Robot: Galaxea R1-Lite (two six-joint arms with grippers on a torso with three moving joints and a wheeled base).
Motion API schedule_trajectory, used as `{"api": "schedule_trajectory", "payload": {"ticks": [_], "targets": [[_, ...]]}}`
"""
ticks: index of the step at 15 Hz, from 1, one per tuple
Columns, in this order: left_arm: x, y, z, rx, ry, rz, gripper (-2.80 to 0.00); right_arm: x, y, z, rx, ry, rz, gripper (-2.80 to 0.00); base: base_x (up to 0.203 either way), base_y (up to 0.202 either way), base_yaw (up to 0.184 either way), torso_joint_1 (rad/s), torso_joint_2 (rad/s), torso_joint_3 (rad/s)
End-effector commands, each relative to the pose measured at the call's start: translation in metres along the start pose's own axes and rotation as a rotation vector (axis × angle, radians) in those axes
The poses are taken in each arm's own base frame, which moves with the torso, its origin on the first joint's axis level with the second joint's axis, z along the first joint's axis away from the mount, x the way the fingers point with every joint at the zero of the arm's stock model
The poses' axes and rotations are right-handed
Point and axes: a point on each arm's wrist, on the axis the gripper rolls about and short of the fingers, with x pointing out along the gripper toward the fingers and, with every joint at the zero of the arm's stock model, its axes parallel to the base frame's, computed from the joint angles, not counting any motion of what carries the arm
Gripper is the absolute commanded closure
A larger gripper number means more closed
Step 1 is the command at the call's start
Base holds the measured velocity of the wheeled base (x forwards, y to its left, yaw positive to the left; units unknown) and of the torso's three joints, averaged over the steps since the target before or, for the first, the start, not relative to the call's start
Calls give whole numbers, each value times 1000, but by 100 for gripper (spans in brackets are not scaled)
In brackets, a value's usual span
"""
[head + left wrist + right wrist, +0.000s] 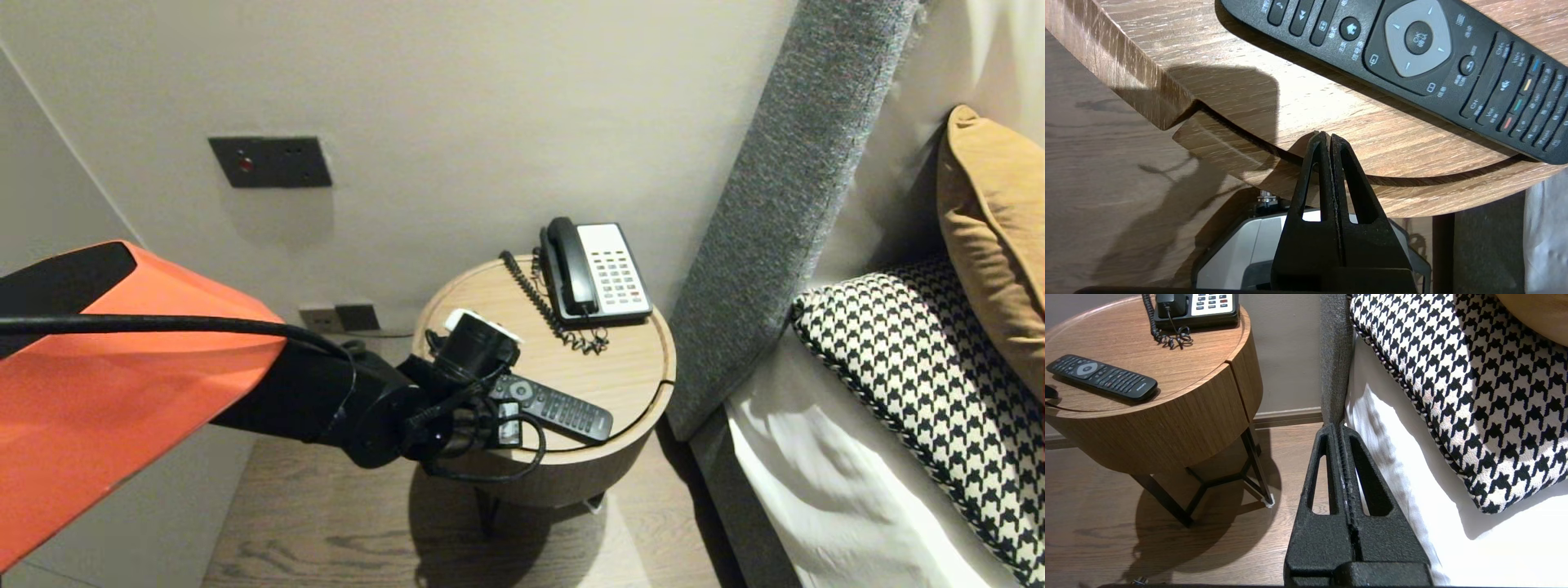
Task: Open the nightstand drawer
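A black TV remote point(563, 408) point(1412, 53) point(1102, 375) lies buttons-up near the front edge of a round wooden bedside table point(571, 367) point(1290, 102) point(1167, 416). My left arm point(367, 408) reaches over that front edge. Its gripper point(1327, 134) is shut and empty, with its tips just above the table's rim, close beside the remote and apart from it. In the head view the wrist hides those fingers. My right gripper point(1340, 426) is shut and empty. It hangs above the floor between the table and the bed.
A black and white desk phone point(600, 273) point(1196, 306) with a coiled cord sits at the table's back. On the right is a grey headboard point(775, 212), and the bed holds a houndstooth pillow point(922, 384) and an ochre pillow point(988, 229). A switch plate point(269, 161) is on the wall.
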Motion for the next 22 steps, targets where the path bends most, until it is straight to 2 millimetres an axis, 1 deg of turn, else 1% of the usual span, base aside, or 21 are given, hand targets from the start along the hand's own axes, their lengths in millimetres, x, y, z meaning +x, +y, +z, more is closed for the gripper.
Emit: {"api": "schedule_trajectory", "payload": {"ticks": [1, 3, 5, 9, 11, 16, 18, 22], "targets": [[1, 1, -1, -1, 5, 5, 0, 2, 0, -11, 0, 39, -1, 0, 0, 0, 0, 0, 0, 0], [2, 2, -6, -1, 33, -13, 0, 2, 0, -11, 0, 41, -1, 0, 0, 0, 0, 0, 0, 0], [-3, 3, -10, -13, 62, -43, 0, 2, 0, -11, 0, 39, -1, 0, 0, 0, 0, 0, 0, 0], [-13, 7, -19, -14, 89, -47, 0, 2, 0, -11, 0, 39, -1, 0, 0, 0, 0, 0, 0, 0], [-15, 10, -27, -10, 111, -37, 0, 2, 0, -11, 1, 40, -1, 0, 0, 0, 0, 0, 0, 0], [-30, 13, -48, 20, 156, -55, 0, 2, 0, -11, 0, 39, -1, 0, 0, 0, 0, 0, 0, 0], [-40, 14, -57, 33, 153, -83, 0, 2, 0, -11, 0, 39, -1, 0, 0, 0, 0, 0, 0, 0], [-51, 16, -72, 41, 163, -102, 0, 2, 0, -11, 0, 40, -1, 0, 0, 0, 0, 0, 0, 0]]}}
